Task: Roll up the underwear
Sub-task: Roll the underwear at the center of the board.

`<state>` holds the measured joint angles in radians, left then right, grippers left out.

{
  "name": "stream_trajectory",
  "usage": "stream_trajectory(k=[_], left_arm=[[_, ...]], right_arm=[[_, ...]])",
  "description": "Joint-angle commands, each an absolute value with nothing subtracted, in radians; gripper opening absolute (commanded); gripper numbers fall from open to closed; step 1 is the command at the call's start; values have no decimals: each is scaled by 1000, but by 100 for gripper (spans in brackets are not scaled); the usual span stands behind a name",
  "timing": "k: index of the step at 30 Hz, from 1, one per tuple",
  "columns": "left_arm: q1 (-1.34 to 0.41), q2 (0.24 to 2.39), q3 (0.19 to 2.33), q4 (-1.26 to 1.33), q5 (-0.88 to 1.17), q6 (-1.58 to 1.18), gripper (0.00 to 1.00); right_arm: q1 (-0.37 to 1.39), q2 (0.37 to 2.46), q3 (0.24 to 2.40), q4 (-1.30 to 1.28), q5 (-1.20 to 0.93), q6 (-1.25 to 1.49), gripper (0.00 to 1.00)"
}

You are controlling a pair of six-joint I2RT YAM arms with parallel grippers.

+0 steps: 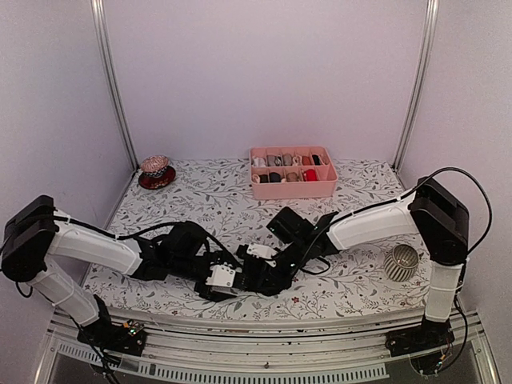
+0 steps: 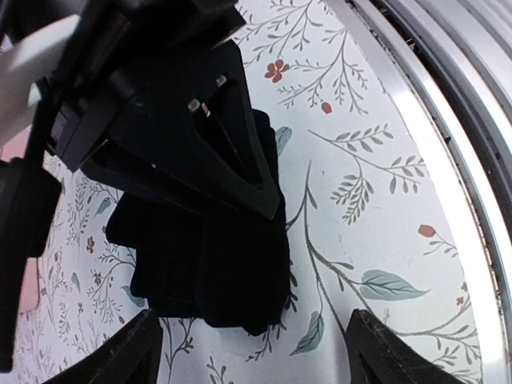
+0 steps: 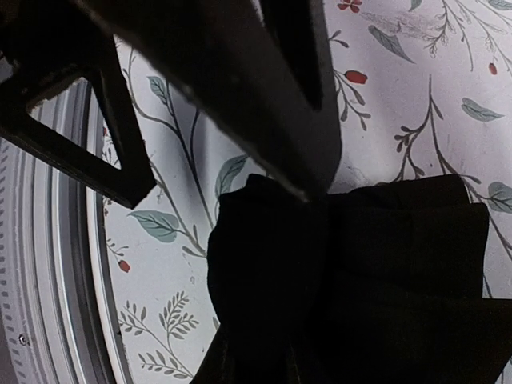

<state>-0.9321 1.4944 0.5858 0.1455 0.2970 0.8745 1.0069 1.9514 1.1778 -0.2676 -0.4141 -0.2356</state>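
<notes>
1. The black underwear (image 2: 206, 268) lies flat on the floral tablecloth (image 2: 376, 200), near the front edge of the table and about midway along it, where the two arms meet.
2. It is a compact folded packet of dark, matt fabric, several layers thick. The layers show as stepped edges along one side, and the lower corners are rounded and a little uneven.
3. No waistband colour or lettering can be made out (the fabric reads as plain black in both wrist views).
4. The left gripper (image 2: 256, 360) hovers just short of the packet. Its fingertips (image 2: 128, 356) are spread wide, with only tablecloth between them and nothing held.
5. The right gripper (image 3: 228, 190) is down over the packet from the far side. Its jaws stand slightly apart, with black fabric pinched in the gap.
6. One right finger (image 3: 304, 120) ends on the bunched near edge of the fabric, touching it. The other grips the fabric from its other side.
7. The table's metal rail (image 2: 448, 160) runs close by the underwear.
8. Well apart, toward the back, a pink divided tray (image 1: 292, 190) holds small rolled bundles. A red dish (image 1: 156, 178) sits at the back left corner, and a ribbed silver object (image 1: 401, 262) lies at the right by the right arm.
</notes>
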Motion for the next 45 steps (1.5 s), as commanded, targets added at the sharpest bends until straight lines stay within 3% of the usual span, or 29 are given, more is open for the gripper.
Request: stream_trajectory(k=[1, 5, 18, 25, 45], left_arm=[[-965, 1522, 559, 271, 195, 917, 79], [-980, 1495, 525, 310, 200, 934, 73], [-1054, 1502, 471, 401, 200, 968, 66], [-1084, 1582, 489, 446, 114, 961, 51], [-1102, 1712, 500, 558, -50, 987, 53]], right_arm=[[984, 2020, 1175, -379, -595, -187, 8], [970, 2030, 1177, -377, -626, -178, 9], [933, 2091, 1192, -361, -626, -156, 9], [930, 2094, 1186, -358, -617, -161, 9], [930, 2103, 1180, -361, -613, -176, 8]])
